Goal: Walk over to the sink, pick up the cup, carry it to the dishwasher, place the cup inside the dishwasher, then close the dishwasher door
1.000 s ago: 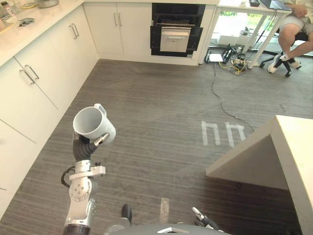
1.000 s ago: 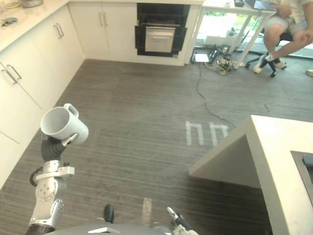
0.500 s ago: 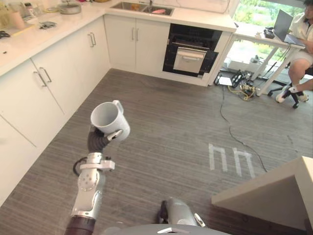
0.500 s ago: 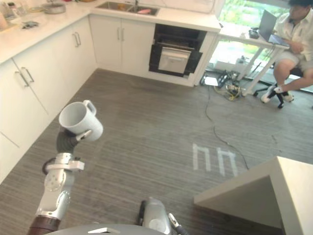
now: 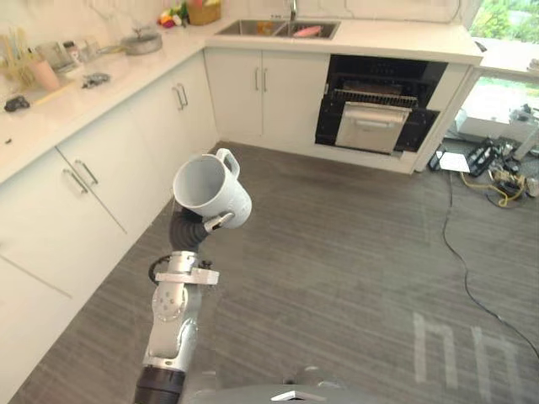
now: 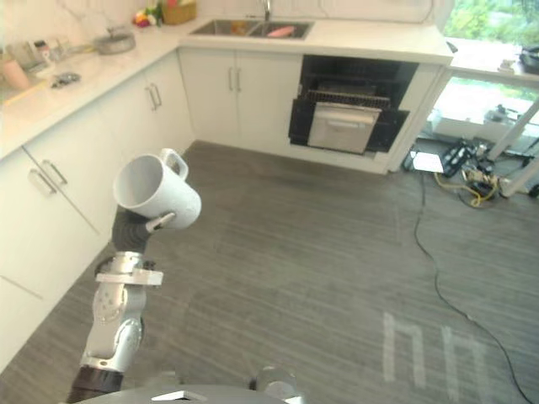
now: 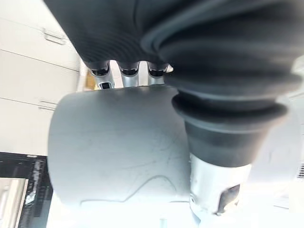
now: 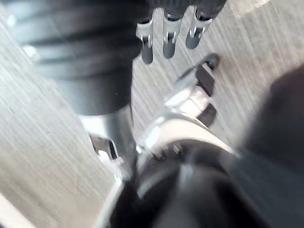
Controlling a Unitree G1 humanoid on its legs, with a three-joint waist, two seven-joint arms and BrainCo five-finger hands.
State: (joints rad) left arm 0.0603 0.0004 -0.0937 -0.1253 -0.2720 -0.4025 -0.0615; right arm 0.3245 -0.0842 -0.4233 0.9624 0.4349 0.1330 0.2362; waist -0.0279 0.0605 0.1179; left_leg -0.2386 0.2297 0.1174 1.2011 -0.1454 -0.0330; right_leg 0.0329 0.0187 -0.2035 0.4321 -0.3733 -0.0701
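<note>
One cup (image 5: 212,189), tilted, gripped in the left hand (image 5: 189,231). Open dishwasher (image 5: 376,118) at one o'clock; right hand (image 8: 164,38) slack.

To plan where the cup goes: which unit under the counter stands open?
The dishwasher, right of the two-door cabinet under the sink. Its dark inside and a rack show; the white cabinet fronts are all shut.

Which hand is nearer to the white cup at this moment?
Left. The left hand is curled round the cup, holding it up from below. The right hand hangs open above the floor, apart from the cup.
</note>
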